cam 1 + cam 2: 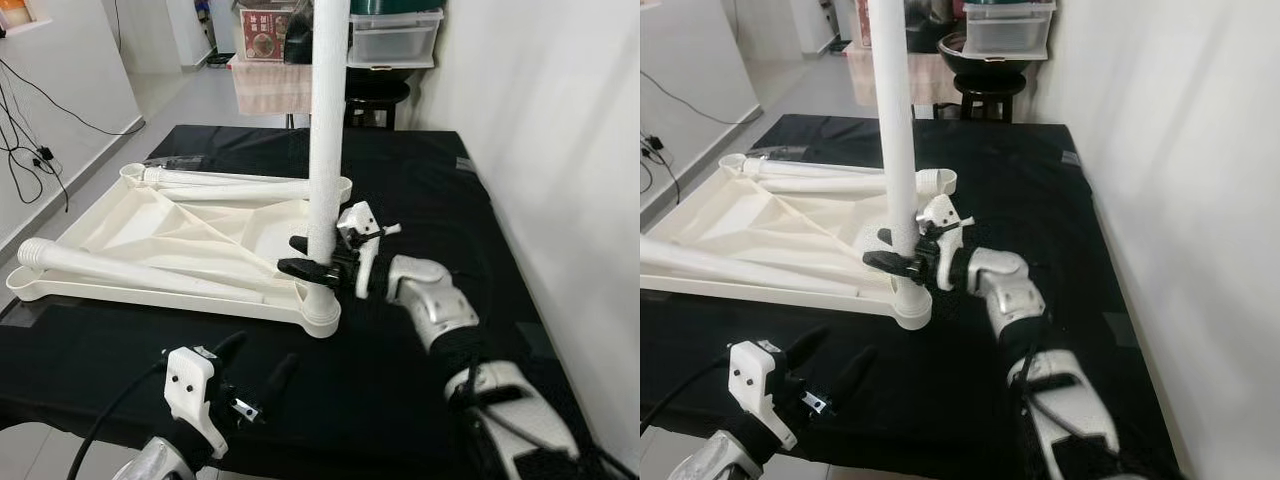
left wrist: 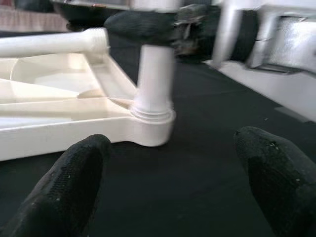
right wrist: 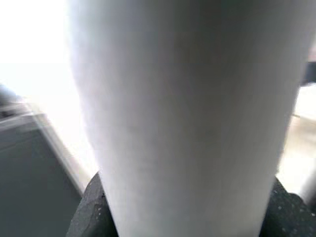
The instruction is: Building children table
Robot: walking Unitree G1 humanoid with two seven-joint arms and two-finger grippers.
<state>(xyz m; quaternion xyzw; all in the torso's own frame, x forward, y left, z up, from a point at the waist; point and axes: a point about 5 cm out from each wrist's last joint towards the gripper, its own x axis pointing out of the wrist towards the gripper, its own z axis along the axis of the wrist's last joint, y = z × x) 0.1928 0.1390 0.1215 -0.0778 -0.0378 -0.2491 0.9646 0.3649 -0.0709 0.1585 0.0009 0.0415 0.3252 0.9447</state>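
The white plastic table top [image 1: 140, 225] lies upside down on the black-covered surface [image 1: 420, 190]. One white leg [image 1: 328, 130] stands upright in its near right corner socket [image 1: 322, 315]. My right gripper [image 1: 305, 256] is shut on this leg just above the socket; in the right wrist view the leg [image 3: 182, 118] sits between the black pads [image 3: 89, 212]. Three more legs lie across the table top, two at the back [image 1: 230, 185] and one at the front left [image 1: 130, 265]. My left gripper [image 1: 255, 358] hovers open, holding nothing, in front of the socket [image 2: 150, 128].
A white wall [image 1: 560, 150] runs close along the right side. Behind the surface stand a dark stool [image 1: 375, 95], a clear storage bin [image 1: 393, 40] and a draped stand [image 1: 270, 85]. Cables [image 1: 30, 150] hang against the wall at the left.
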